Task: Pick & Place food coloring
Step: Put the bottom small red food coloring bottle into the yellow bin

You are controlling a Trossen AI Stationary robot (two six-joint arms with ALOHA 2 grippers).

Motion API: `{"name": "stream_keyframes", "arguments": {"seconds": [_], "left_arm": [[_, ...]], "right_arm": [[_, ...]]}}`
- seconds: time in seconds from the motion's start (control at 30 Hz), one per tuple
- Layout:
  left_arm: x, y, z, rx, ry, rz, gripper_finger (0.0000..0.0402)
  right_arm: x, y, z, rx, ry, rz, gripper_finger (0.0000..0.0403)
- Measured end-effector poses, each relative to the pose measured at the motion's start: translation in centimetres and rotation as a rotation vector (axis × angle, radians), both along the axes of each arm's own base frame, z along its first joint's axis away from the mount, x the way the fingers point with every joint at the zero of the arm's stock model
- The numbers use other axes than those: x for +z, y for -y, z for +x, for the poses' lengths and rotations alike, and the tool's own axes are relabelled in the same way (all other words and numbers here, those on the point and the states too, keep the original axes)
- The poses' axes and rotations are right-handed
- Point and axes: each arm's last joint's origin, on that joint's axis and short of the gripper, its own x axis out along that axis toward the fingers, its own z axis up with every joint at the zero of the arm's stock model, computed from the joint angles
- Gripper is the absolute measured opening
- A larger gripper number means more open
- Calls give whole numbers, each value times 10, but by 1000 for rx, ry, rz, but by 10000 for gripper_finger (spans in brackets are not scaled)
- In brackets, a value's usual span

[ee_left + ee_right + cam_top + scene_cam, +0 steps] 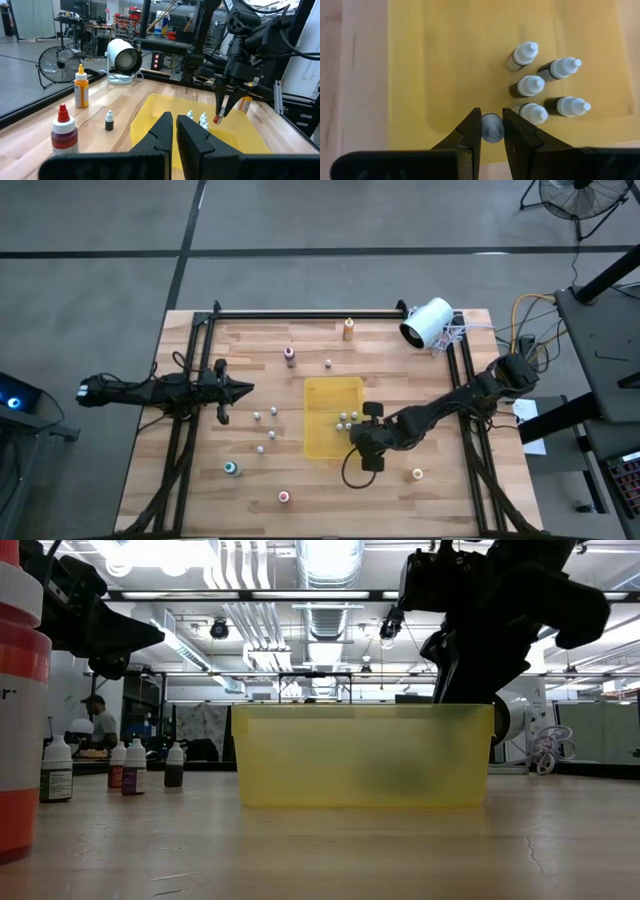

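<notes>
A yellow tray point(325, 405) lies mid-table with several small white-capped food coloring bottles point(527, 86) standing in it. My right gripper point(492, 135) hangs over the tray's near right part, shut on one more small bottle point(217, 119). More bottles stand on the wood: small ones point(265, 416) left of the tray, an orange one point(348, 329) and a maroon one point(290, 356) farther back, and a teal-topped one point(231, 469) and a pink-topped one point(284, 497) nearer. My left gripper point(243, 389) waits shut at the table's left, above the wood. My right gripper pinches the small bottle's white cap point(492, 128) between its two fingertips. The fingers point(223, 102) slant down at it from above and from the table's right. The bottle hangs upright below them over the tray's floor, beside the standing bottles.
A big white cylinder-shaped device point(428, 322) with cables lies at the far right corner. Black frame rails point(300, 313) run along the far edge and both sides. One bottle point(417, 474) stands near right of the tray. A person point(98, 720) shows far behind the table.
</notes>
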Motion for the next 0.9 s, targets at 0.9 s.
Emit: {"name": "stream_keyframes", "arguments": {"seconds": [0.9], "left_arm": [[0, 0, 0, 0, 0, 0, 0]], "right_arm": [[-8, 5, 8, 20, -23, 11, 54]]}}
